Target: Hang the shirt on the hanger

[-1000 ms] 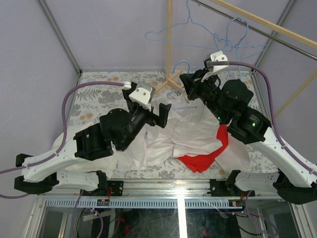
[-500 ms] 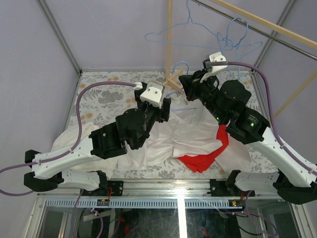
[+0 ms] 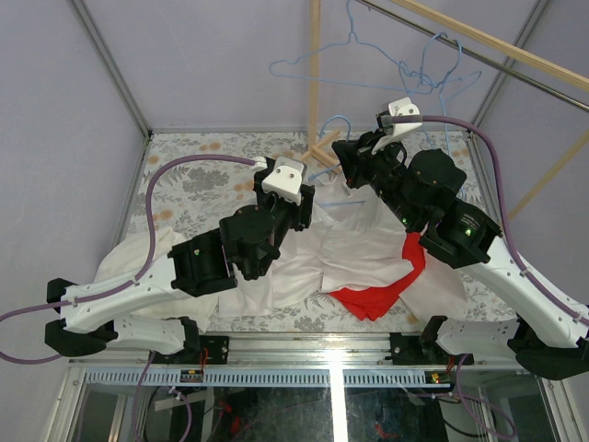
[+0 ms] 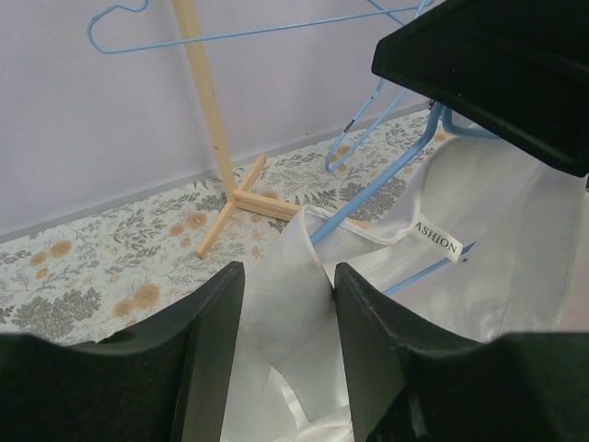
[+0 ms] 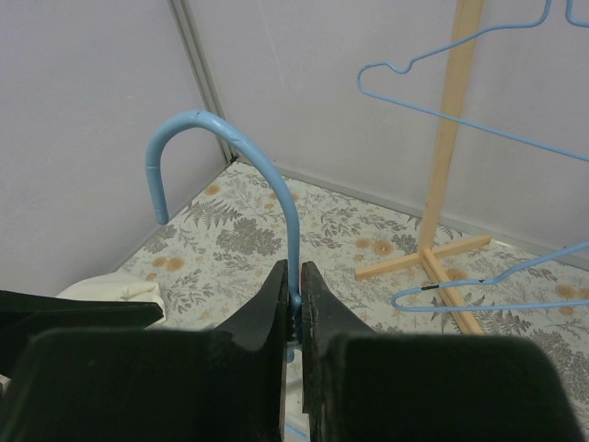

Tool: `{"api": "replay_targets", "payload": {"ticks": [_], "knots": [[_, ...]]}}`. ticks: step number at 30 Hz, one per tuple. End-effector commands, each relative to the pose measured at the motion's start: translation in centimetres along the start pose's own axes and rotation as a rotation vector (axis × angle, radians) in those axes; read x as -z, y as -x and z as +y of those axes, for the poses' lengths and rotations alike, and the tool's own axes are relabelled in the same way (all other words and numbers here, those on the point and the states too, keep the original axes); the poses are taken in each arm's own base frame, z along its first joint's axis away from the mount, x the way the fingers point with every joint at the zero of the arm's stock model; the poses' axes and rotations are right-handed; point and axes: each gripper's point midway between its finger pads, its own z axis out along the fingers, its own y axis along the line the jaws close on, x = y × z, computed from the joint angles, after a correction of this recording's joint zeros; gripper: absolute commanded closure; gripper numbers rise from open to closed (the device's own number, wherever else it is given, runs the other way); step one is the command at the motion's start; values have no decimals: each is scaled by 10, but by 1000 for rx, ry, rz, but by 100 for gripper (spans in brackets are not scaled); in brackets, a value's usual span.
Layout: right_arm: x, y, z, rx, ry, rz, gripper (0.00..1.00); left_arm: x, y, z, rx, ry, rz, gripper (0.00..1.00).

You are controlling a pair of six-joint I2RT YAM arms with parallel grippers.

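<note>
Where the floral-patterned tabletop (image 3: 189, 184) is closed in by pale lilac walls (image 3: 212, 64), the shirt (image 3: 368, 244) is spread across its middle, with a red cloth (image 3: 382, 296) at its near edge. A wooden stand (image 4: 204, 101) is set at the far side, and spare blue hangers (image 4: 276, 32) are hung above. The hanger (image 5: 276, 175) is clamped at its neck by the right gripper (image 5: 293, 276). The left gripper (image 4: 285, 276) is held with jaws apart around the shirt's collar fold.
</note>
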Motion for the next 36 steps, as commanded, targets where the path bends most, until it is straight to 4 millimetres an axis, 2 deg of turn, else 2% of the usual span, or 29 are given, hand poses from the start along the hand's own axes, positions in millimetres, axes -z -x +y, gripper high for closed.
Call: {"api": "replay_targets", "payload": {"ticks": [1, 10, 19, 26, 29, 36], "knots": [[9, 30, -2, -39, 0, -101, 100, 2, 4, 8, 48, 23, -15, 62], [7, 26, -4, -24, -11, -92, 100, 4, 13, 13, 53, 33, -27, 99], [7, 18, -10, -5, -39, -85, 100, 14, 31, 37, 82, 104, -56, 100], [10, 17, -12, 13, -38, -91, 100, 21, 32, 57, 97, 184, -50, 100], [11, 17, -7, 28, 0, -99, 100, 21, 28, 63, 88, 222, -27, 100], [17, 14, 25, 105, 202, -107, 100, 14, 18, 63, 86, 229, 27, 100]]}}
